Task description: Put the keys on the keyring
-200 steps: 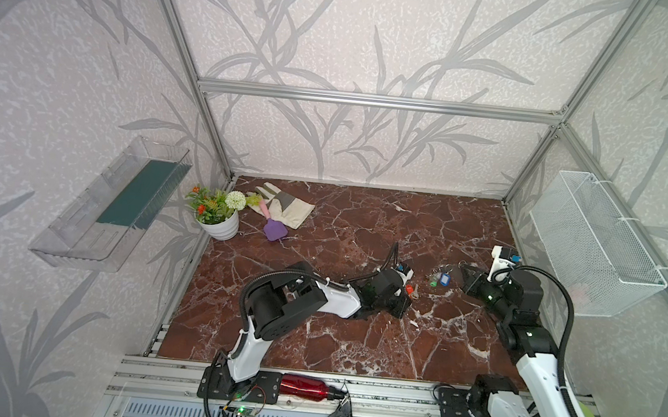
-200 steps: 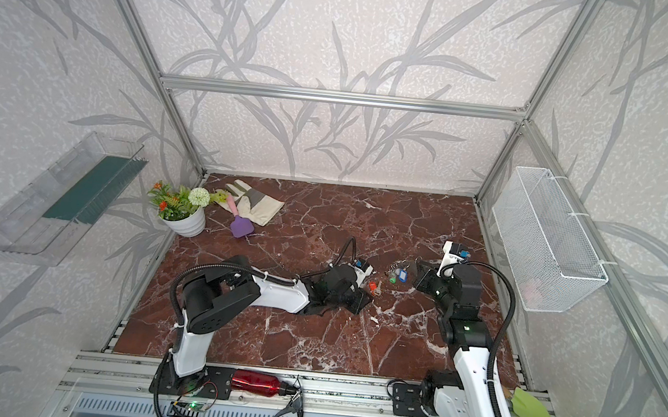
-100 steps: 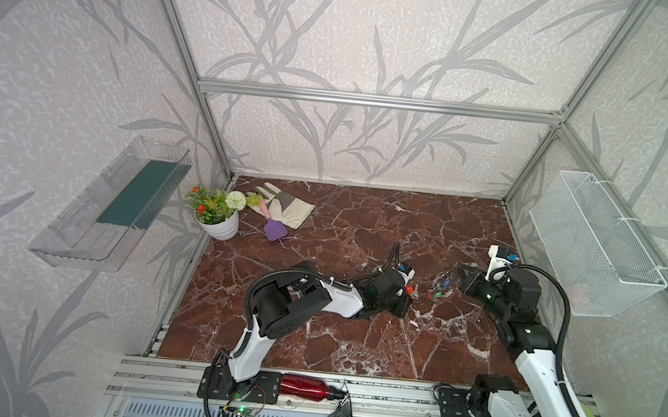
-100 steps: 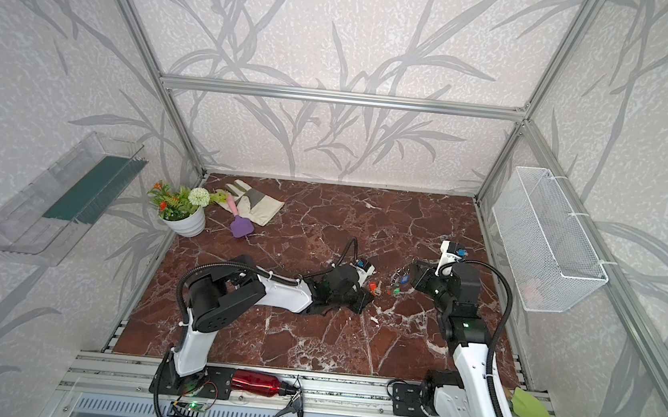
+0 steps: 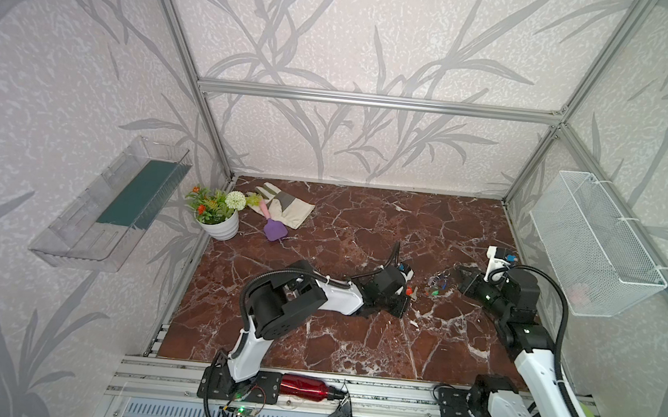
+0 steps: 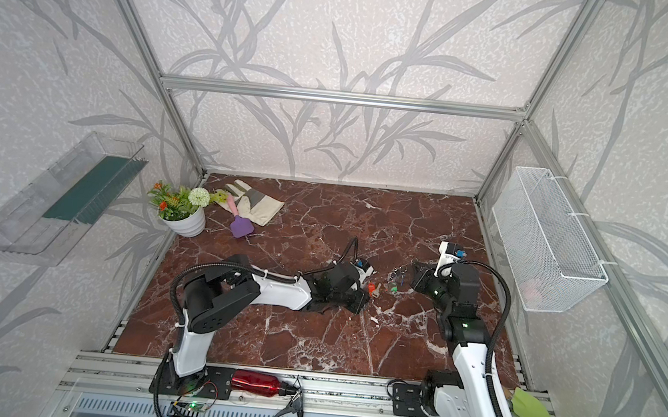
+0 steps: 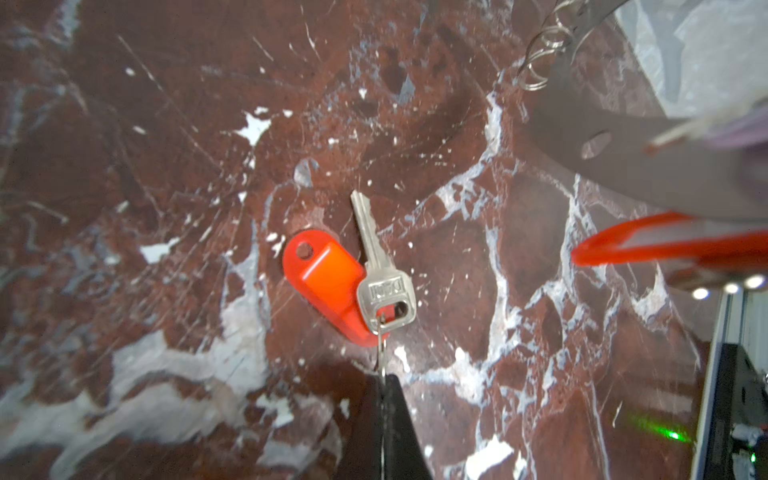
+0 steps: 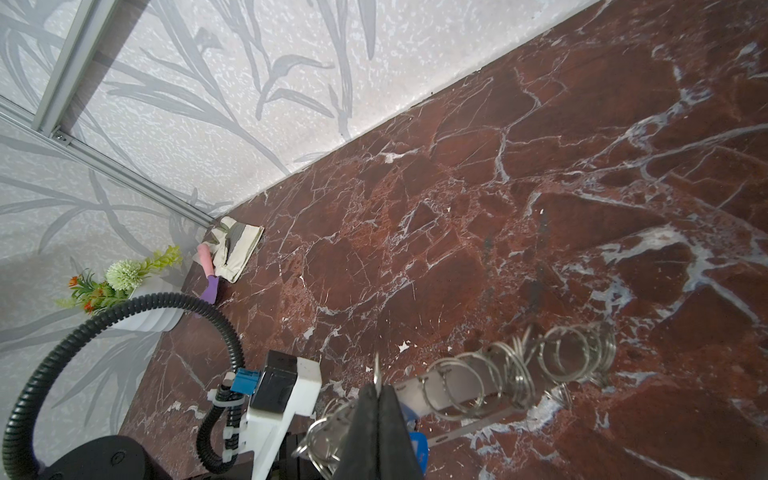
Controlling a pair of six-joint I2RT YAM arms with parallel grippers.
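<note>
On the front rail a red bottle (image 5: pixel 307 386) is laid on its side, with a black clip (image 5: pixel 340 406) just beside it. A green object (image 6: pixel 530 408) is seen at the rail's right end.

Past them, the left arm is stretched low over the red marble table (image 5: pixel 352 345). In both top views the left gripper (image 7: pixel 384 384) is covered by the arm's own wrist block. In the left wrist view its fingers are seen pressed together on a small ring (image 7: pixel 381 349). This ring is threaded through the head of a silvery key (image 7: pixel 386 286), which is laid flat on the marble across a red-orange tag (image 7: pixel 324 278).

Just beyond, the keyring (image 7: pixel 623 166) is held tilted off the table. It is a flat grey plate with an oval hole, its edge lined with wire split rings (image 8: pixel 561 357). The right gripper (image 8: pixel 377 392) is clamped shut on the plate's edge. The green and blue tags of other keys (image 5: pixel 436 291) are gathered near it, between the two grippers.

In the far left corner, well apart, a flower pot (image 5: pixel 218 223), a glove (image 5: pixel 288 211) and a purple scoop (image 5: pixel 274 230) are grouped. A wire basket (image 5: pixel 596 247) is fixed to the right wall and a clear shelf (image 5: pixel 115 205) to the left.

A second red tag (image 7: pixel 665 245) is blurred and partly cut off by the plate. A blue tag (image 8: pixel 419 446) is mostly hidden behind the right fingers. The pale pink thing inside the basket cannot be made out.
</note>
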